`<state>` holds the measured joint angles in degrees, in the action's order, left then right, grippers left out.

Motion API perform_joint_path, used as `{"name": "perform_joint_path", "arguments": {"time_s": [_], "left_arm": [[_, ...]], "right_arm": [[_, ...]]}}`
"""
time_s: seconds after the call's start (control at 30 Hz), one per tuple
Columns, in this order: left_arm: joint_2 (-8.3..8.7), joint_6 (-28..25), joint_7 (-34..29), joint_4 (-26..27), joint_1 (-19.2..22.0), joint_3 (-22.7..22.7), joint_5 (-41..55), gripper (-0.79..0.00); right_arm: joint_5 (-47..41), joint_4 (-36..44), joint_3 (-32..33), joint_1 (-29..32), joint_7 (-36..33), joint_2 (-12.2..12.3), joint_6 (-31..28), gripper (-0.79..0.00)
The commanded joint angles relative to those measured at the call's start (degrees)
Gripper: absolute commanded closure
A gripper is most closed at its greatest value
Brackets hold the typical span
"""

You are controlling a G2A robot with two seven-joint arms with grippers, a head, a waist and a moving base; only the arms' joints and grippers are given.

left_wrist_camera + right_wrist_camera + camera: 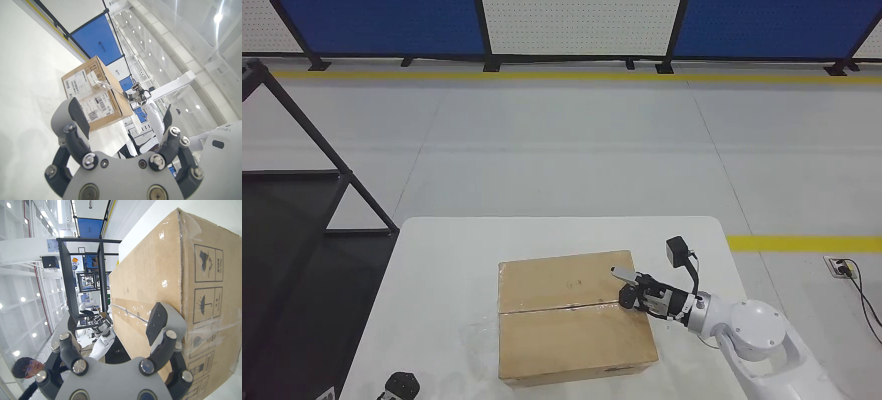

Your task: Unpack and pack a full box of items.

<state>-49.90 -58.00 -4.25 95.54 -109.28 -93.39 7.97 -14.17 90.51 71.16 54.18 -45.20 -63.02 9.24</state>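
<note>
Your left gripper point(402, 385) is sitting at the table's near edge, at 7 o'clock from the closed brown cardboard box point(572, 315), with its jaws spread wide and gripping nothing. Your right gripper point(625, 285) is hovering at the box's 3 o'clock end, also parted and empty, one ribbed pad point(157, 323) hanging over the taped centre seam point(128, 313).

Nothing is bracing the box, so a pad catching that seam is likely to shove it toward 9 o'clock instead of splitting the tape. The loose curl of clear tape point(102, 85) at the 9 o'clock end could cling to a pad.

The white table point(442, 280) is giving you a narrow strip at 12 o'clock and more room at 9 and 3. A black metal rack point(302, 190) is standing beyond the 9 o'clock edge.
</note>
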Motion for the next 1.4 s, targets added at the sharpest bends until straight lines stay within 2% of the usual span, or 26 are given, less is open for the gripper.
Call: {"name": "perform_joint_path", "arguments": {"time_s": [0.0,0.2,0.27,0.33,0.57,0.63,0.77,0.9,1.03,1.1,1.27,1.37], "left_arm": [[0.04,0.0,-0.8,-0.1,0.1,0.0,0.3,-0.785],[0.04,0.0,-0.8,-0.1,0.1,0.0,0.3,-0.785],[-0.17,2.9,-0.1,0.1,0.8,-0.4,-2.1,-0.785],[-0.66,8.0,3.5,0.8,1.6,-1.9,-10.8,-0.785],[-3.14,24.4,23.0,5.1,-1.1,-0.9,-36.4,-0.785],[-3.51,27.2,24.5,5.7,-1.5,0.4,-41.8,-0.785],[-3.94,28.9,24.4,6.2,-1.4,2.1,-47.1,-0.785],[-4.91,39.4,30.7,7.8,-0.9,4.2,-55.4,-0.785],[-6.27,56.9,37.0,9.1,1.1,9.0,-67.6,-0.785],[-6.89,61.0,36.8,9.6,2.7,11.9,-70.0,-0.785],[-8.31,73.5,37.5,8.8,6.8,16.0,-76.7,-0.785],[-9.07,76.7,38.4,8.0,8.1,17.7,-77.1,-0.785]], "right_arm": [[0.0,0.0,0.0,0.0,0.0,0.0,0.0,-0.785],[0.0,0.0,0.0,0.0,0.0,0.0,0.0,-0.785],[0.0,0.0,0.0,0.0,0.0,0.0,0.0,-0.785],[0.0,0.0,0.0,0.0,0.0,0.0,0.0,-0.785],[0.0,0.0,0.0,0.0,0.0,0.0,0.0,-0.785],[0.0,0.0,0.0,0.0,0.0,0.0,0.0,-0.785],[0.0,0.0,0.0,0.0,0.0,0.0,0.0,-0.785],[0.0,0.7,0.0,0.9,1.1,0.0,-0.6,-0.785],[0.0,0.8,0.1,1.0,0.8,0.0,-0.5,-0.785],[0.0,0.9,0.3,1.1,0.6,0.1,-0.4,-0.785],[0.1,1.2,1.0,1.6,0.5,0.2,-0.6,-0.785],[0.3,1.4,1.4,2.0,0.3,0.4,-0.5,-0.785]]}}
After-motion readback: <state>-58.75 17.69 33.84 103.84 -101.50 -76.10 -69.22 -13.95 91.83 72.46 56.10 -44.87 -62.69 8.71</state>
